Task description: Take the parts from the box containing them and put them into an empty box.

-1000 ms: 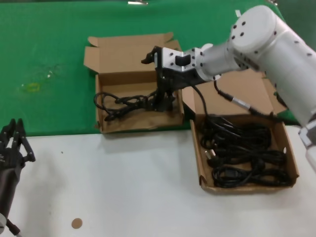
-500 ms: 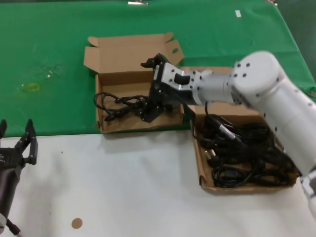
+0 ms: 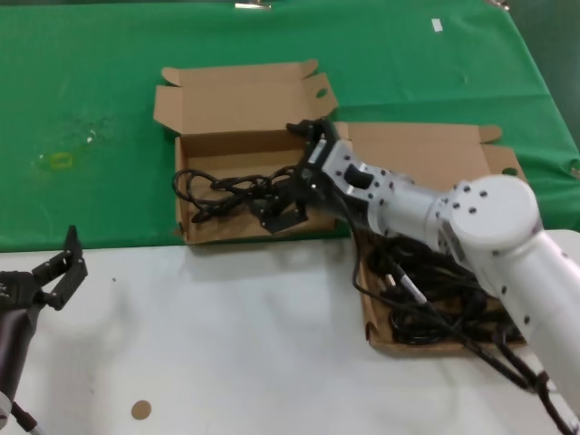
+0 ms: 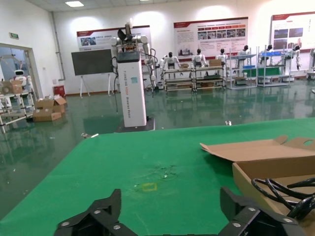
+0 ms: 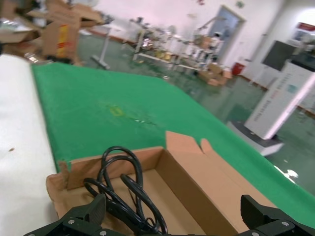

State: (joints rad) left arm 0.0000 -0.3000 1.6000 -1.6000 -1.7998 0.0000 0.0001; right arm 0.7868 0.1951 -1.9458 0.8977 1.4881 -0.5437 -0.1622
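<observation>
L gripper idles at near-left table edge, fingers spread. Parts box, full of black cables, sits near right. R gripper, fingers released wide, hangs over a cable inside squarer box further back.

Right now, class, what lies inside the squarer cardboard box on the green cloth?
Inside the squarer box lies a black coiled cable, one loop over the wall. The right gripper reaches in, open, and covers part of the floor beneath it.
</observation>
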